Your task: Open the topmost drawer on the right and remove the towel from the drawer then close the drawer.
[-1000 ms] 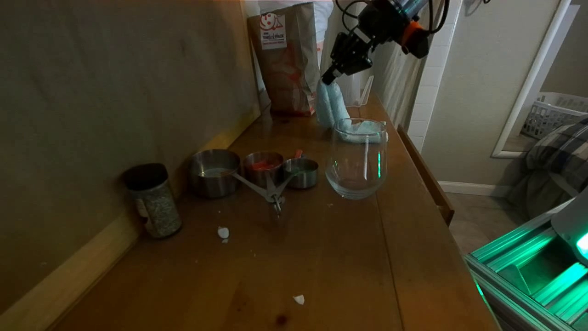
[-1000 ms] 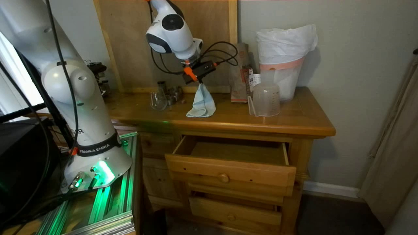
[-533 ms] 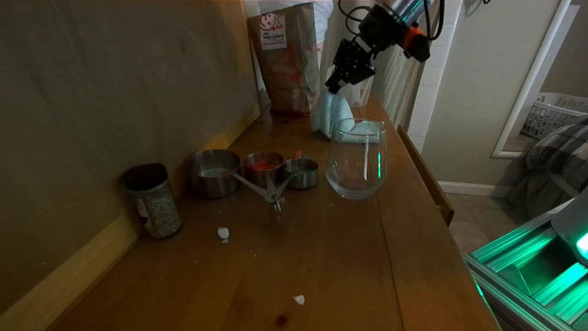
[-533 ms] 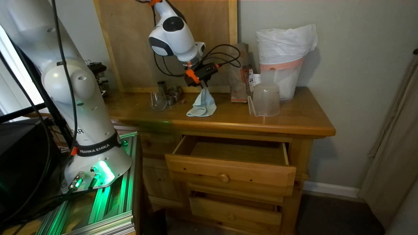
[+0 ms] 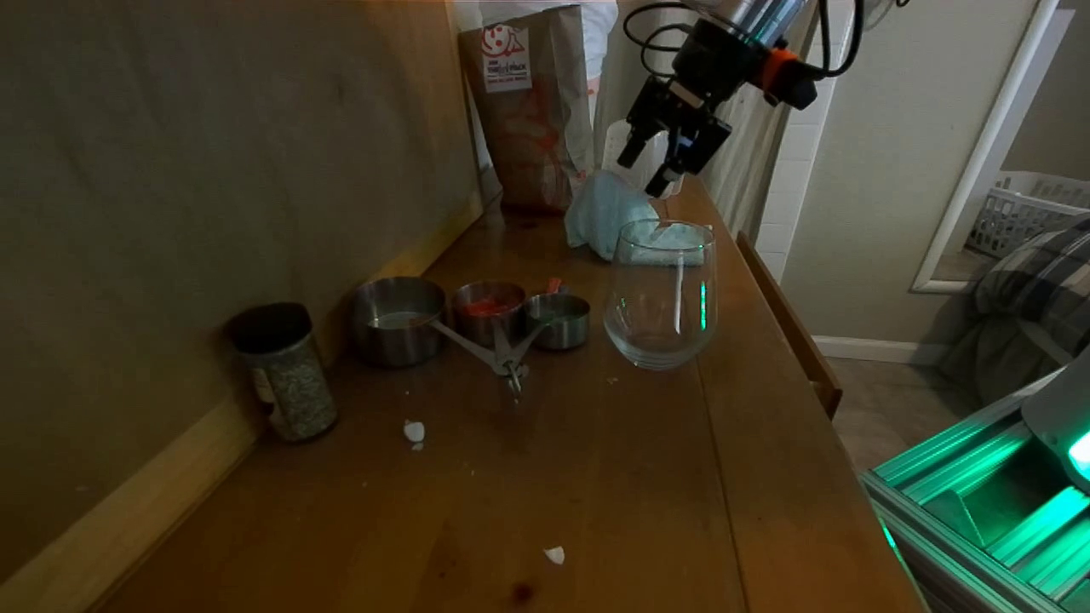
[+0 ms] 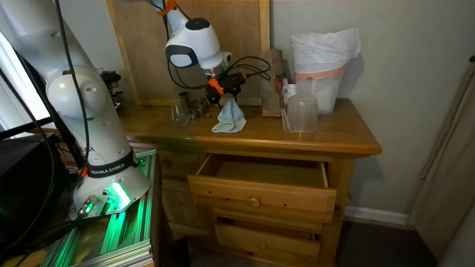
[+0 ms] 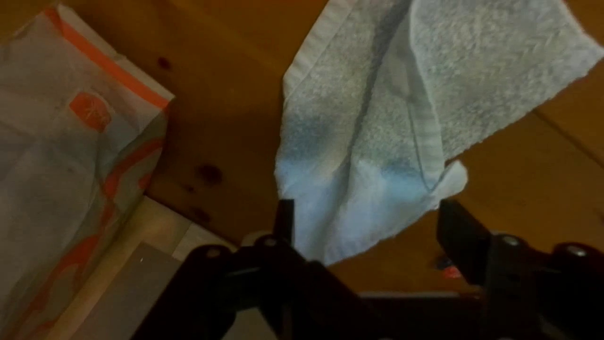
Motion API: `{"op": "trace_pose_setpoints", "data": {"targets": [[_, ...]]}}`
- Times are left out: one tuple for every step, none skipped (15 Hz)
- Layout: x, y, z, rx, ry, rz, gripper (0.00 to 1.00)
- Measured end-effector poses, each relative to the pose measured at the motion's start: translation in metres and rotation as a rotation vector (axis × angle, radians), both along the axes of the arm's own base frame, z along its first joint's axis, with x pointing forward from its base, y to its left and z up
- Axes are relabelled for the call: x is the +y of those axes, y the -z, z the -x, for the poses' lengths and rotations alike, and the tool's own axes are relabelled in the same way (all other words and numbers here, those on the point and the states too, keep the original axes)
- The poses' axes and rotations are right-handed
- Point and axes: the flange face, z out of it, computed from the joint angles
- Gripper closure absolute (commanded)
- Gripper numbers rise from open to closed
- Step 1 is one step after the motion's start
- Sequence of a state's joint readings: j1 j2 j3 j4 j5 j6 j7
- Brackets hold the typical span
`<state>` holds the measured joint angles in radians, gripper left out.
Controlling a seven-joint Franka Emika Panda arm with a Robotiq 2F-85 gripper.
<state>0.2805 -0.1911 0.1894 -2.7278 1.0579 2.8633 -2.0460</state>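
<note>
The pale blue towel (image 6: 231, 119) stands in a crumpled peak on the dresser top. Above it my gripper (image 6: 228, 104) is open, its fingers spread apart. Seen from the wrist, the towel (image 7: 358, 113) spreads below the gripper (image 7: 365, 205), and no cloth is pinched between the fingertips. In an exterior view the open gripper (image 5: 640, 175) hangs just over and beside the towel (image 5: 606, 213), which is partly behind the stemless glass. The topmost drawer on the right (image 6: 230, 190) is pulled out, its bare wooden bottom showing.
A lower drawer (image 6: 267, 241) is slightly pulled out. On the dresser top stand a clear measuring jug (image 6: 305, 113), a bin with a white liner (image 6: 319, 85), a paper bag (image 5: 536, 119), a stemless glass (image 5: 660, 323), metal measuring cups (image 5: 398, 332) and a spice jar (image 5: 289, 383).
The gripper has gone from shut on the towel's top to open, letting go of it. The towel's peak has slumped lower. The arm has shifted slightly; both drawers are unmoved.
</note>
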Motion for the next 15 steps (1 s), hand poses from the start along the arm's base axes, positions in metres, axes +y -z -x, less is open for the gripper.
{"op": "trace_pose_setpoints", "data": {"targets": [[-0.007,0.000,0.003,0.017,0.011,0.016,0.00],[-0.012,-0.003,0.002,0.026,0.022,0.030,0.00],[-0.018,-0.008,-0.002,0.032,0.035,0.040,0.00],[-0.025,-0.013,-0.005,0.041,0.052,0.048,0.00],[-0.033,-0.017,-0.009,0.055,0.071,0.051,0.00],[-0.044,-0.022,-0.012,0.074,0.096,0.049,0.00],[-0.055,-0.026,-0.013,0.097,0.126,0.039,0.00],[-0.067,-0.029,-0.013,0.123,0.157,0.022,0.00],[-0.079,-0.032,-0.011,0.151,0.183,0.002,0.00],[-0.089,-0.034,-0.009,0.179,0.206,-0.018,0.00],[-0.099,-0.035,-0.007,0.208,0.230,-0.037,0.00],[-0.108,-0.035,-0.005,0.238,0.257,-0.051,0.00],[-0.118,-0.035,-0.003,0.269,0.284,-0.061,0.00],[-0.129,-0.034,-0.001,0.298,0.311,-0.070,0.00],[-0.140,-0.032,0.002,0.325,0.334,-0.077,0.00]]}}
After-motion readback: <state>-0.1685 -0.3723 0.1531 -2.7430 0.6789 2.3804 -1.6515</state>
